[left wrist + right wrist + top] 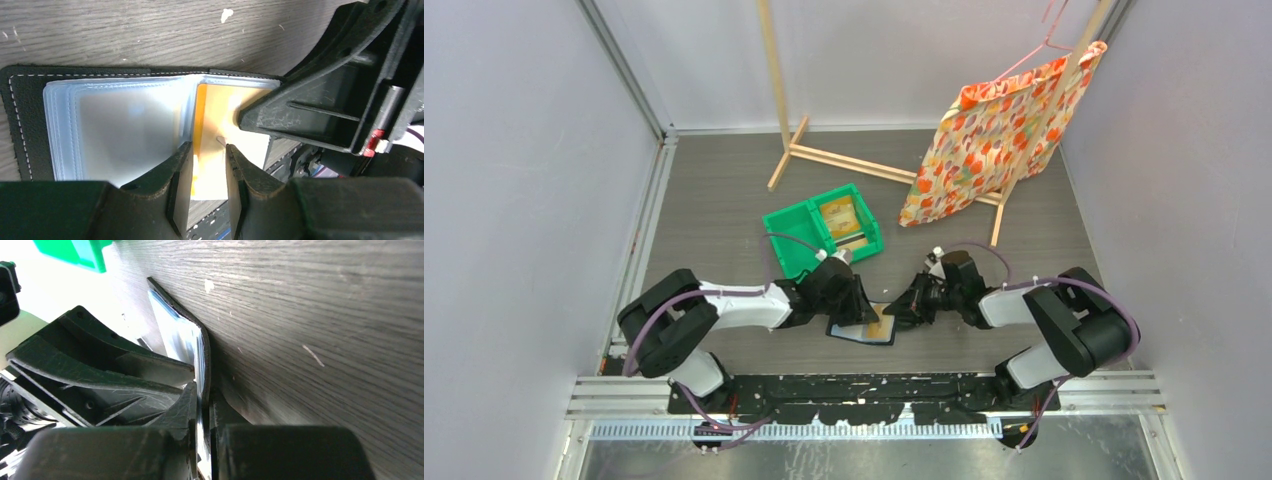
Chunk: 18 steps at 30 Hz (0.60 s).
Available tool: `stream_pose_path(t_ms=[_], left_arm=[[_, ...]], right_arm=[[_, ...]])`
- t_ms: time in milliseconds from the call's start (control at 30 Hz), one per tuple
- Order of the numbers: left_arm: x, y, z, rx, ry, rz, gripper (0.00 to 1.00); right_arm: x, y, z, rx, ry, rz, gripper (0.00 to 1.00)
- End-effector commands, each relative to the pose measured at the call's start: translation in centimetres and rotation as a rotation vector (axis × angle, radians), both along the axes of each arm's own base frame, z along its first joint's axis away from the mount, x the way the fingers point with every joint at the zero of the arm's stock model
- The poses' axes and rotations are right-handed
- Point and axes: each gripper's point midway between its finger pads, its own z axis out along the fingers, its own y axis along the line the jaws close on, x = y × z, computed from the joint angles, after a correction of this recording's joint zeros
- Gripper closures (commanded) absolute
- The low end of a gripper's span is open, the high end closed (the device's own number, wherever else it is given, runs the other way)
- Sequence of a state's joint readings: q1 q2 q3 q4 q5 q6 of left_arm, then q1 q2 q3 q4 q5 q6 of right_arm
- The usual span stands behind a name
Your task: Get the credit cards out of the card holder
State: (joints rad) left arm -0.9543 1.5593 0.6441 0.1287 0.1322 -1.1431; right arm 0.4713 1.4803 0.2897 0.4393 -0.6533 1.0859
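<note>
so the card holder (846, 331) lay open flat on the grey table (724, 210), both my arms crowded right over it. my right pincer (202, 395) was pinched shut on the card holder's right edge. the dark cover curled up off the table and ran in between the fingers along with some of the pale sleeve stuff. couldn't tell if the card itself was in that pinch.

my left pincer (208, 147) sat low over the card holder near its fold. the jaws were a little apart, and nothing was gripped that i could see. through the gap i could see an orange credit card (215, 112) on the card holder's right page. the stack of clear sleeves (125, 125) was fanned over the left page. the right pincer's big black finger covered the card's right side, so a good part of it was hidden from me.

other stuff: a green bin (789, 225) sat just beyond the card holder, with some tan cards (841, 216) in one compartment. further past the card holder stood a wooden rack (844, 160) with an orange flowered cloth (989, 140) hanging on it, well apart from everything.
</note>
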Motion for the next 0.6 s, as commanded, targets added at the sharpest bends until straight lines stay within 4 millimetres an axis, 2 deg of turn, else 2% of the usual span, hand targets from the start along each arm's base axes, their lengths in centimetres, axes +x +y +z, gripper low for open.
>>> stream_pose_path(t_ms=[0,233,400,567], left_arm=[[0.0,0.7,2.3,-0.038,-0.030,-0.011,0.68],[0.1,2.7,5.2,-0.163,-0.039,0.024,0.61],[0.2,3.5,7.4,-0.326,-0.022,0.013,0.59],[-0.5,3.7,9.0,-0.344,-0.003,0.001,0.59]], right_arm=[[0.5,1.0,1.4,0.050,-0.048,0.040,0.99],[0.4,1.8,2.4,0.134,-0.088,0.070,0.99],[0.2,2.8,4.7,0.273,-0.173,0.140,0.99],[0.4,3.4,7.3,0.396,-0.239,0.160,0.99]])
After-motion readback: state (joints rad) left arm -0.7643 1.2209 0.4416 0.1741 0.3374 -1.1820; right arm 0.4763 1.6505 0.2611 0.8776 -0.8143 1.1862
